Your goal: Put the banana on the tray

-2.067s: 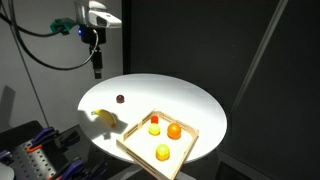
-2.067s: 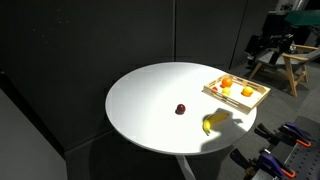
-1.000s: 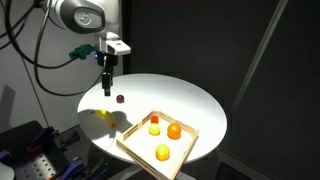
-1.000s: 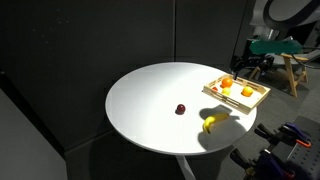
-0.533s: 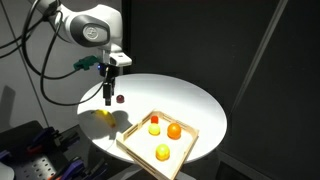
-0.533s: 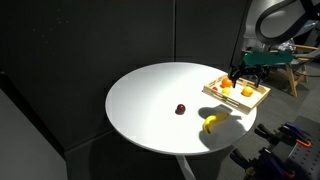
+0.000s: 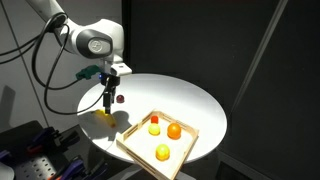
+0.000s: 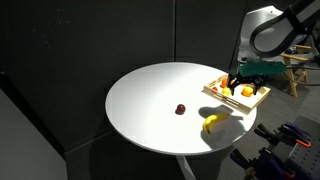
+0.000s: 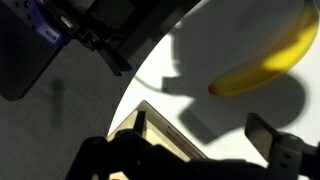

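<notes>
The yellow banana (image 7: 103, 115) lies on the round white table (image 7: 190, 105) near its edge, a little away from the light-wood tray (image 7: 135, 126). My gripper (image 7: 108, 100) hangs open just above the banana, fingers pointing down, holding nothing. In the other exterior view the gripper (image 8: 240, 88) stands in front of the tray (image 8: 226, 99), with the banana (image 8: 213, 122) lower and nearer the table edge. In the wrist view the banana (image 9: 265, 65) lies at the upper right, beyond the open gripper (image 9: 200, 135), and a corner of the tray (image 9: 165, 128) shows between the fingers.
The tray holds three round yellow and orange fruits (image 7: 162, 152) and a small red one. A small dark red fruit (image 7: 120, 98) sits on the table near the gripper and also appears mid-table as the dark red fruit (image 8: 181, 109). Equipment (image 7: 30, 150) stands beside the table edge.
The arm has swung down from high above the table edge to just over the banana. The gripper has stayed open. Banana, tray and fruits have not moved.
</notes>
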